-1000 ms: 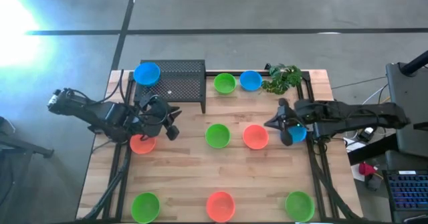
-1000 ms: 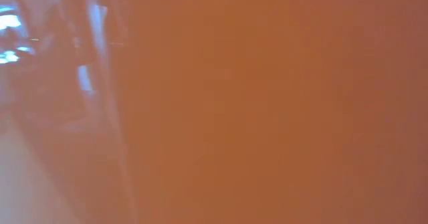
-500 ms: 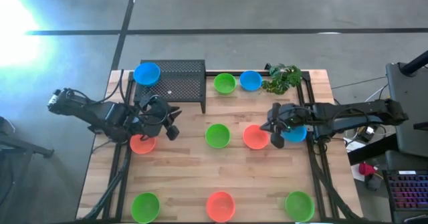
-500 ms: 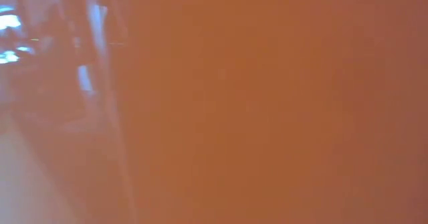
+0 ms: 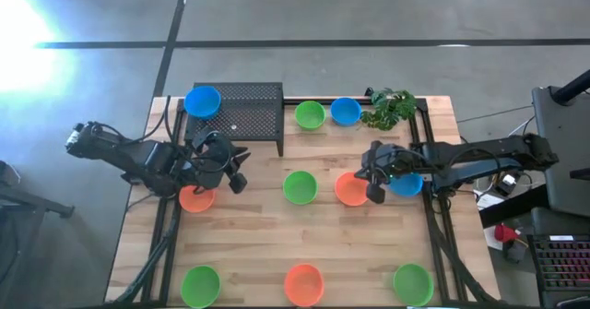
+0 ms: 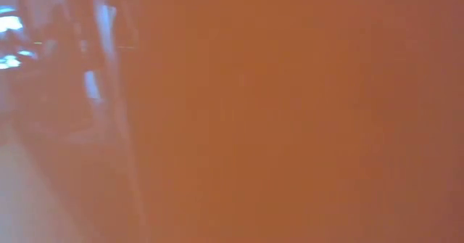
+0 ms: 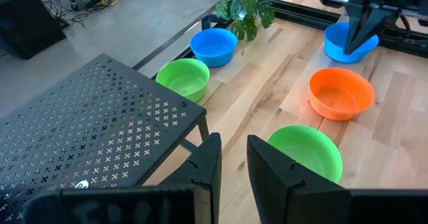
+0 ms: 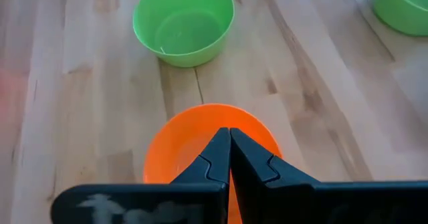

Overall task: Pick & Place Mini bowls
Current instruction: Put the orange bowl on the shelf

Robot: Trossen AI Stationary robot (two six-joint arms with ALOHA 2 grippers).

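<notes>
Right gripper [image 5: 372, 182]: fingers pressed shut, empty, over the near rim of the centre orange bowl [image 5: 350, 189], right of mid-frame in the high view.
Left gripper [image 5: 232, 169]: narrow gap between the fingers, nothing held, centre left, over bare table, up and to the right of another orange bowl [image 5: 194, 198].
Bowls: blue bowl [image 5: 202, 101] on the stand [image 5: 249, 109]; green [image 5: 310, 115] and blue [image 5: 346, 112] along the top; green [image 5: 300, 187] mid-table; blue [image 5: 406, 182] under the right arm; three along the bottom edge.
Progress: judged early; only one bowl sits on the stand, the rest are spread over the table.
Low view: blocked by an orange blur.

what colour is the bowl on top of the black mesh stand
Blue: the bowl on the mesh stand is plain blue, best seen in the high view.
</notes>
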